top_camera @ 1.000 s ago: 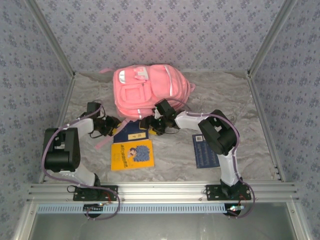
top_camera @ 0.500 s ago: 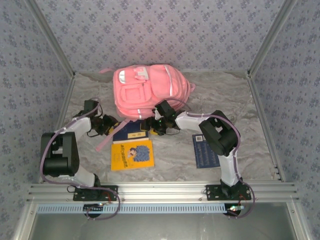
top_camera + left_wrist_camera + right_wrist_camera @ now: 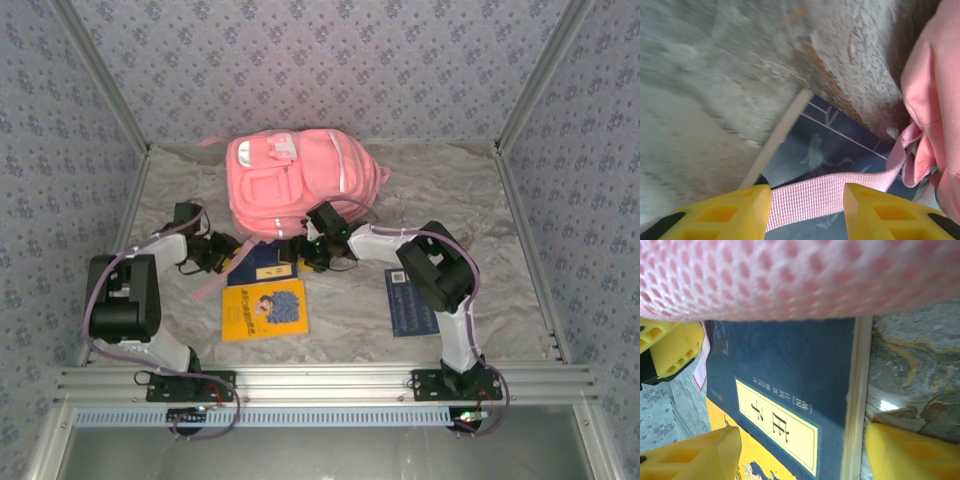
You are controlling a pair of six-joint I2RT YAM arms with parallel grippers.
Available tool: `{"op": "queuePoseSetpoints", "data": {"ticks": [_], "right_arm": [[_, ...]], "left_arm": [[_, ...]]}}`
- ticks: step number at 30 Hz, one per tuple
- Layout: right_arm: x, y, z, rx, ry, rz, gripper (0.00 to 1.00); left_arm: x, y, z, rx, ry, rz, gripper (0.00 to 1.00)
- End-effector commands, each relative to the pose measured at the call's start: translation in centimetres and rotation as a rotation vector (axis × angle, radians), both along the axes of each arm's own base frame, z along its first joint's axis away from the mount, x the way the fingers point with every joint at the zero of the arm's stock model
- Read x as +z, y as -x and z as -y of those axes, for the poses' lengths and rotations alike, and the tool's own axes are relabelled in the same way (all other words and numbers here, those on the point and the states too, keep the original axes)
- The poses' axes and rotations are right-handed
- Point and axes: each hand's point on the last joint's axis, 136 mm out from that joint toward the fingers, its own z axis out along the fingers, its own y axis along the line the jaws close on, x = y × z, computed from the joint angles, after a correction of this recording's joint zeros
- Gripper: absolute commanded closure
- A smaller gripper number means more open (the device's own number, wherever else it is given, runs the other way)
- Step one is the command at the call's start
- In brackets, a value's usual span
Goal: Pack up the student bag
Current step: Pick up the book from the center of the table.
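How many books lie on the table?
3: a dark blue book against the pink fabric backpack, a yellow book just nearer, a blue book beside the right arm. More may be hidden.

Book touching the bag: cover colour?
Book: dark blue, yellow title panel. Best in right wrist view.

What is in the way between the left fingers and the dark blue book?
The student bag's pink strap. It lies across the dark blue book, crossing the gap between the left gripper's open fingers, so reaching down for the book would probably catch the strap first.
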Motion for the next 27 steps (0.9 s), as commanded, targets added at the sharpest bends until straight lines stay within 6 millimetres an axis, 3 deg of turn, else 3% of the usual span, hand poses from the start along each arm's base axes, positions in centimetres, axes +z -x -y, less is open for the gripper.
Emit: {"op": "queuePoseSetpoints", "data": {"ticks": [1, 7, 14, 22, 27], "right_arm": [[-1.1, 0.8, -0.6, 0.028, 0.032, -0.032, 0.32], [1.1, 1.2, -2.0, 0.025, -0.082, -0.091, 0.34], [4.1, 0.4, -3.5, -0.012, -0.201, -0.095, 0.44], [1.3, 0.9, -2.8, -0.023, -0.134, -0.142, 0.67], [0.6, 0.8, -1.3, -0.035, -0.067, -0.119, 0.93]], "left_arm": [[-1.7, 1.3, 1.1, -0.026, 0.014, -0.081, 0.56], [-1.7, 1.3, 1.6, -0.044, 0.026, -0.081, 0.56], [-2.0, 1.5, 2.4, -0.067, 0.040, -0.088, 0.58], [-1.3, 1.2, 2.6, -0.081, 0.040, -0.069, 0.59], [0.7, 0.9, 2.3, -0.080, 0.018, -0.022, 0.59]]}}
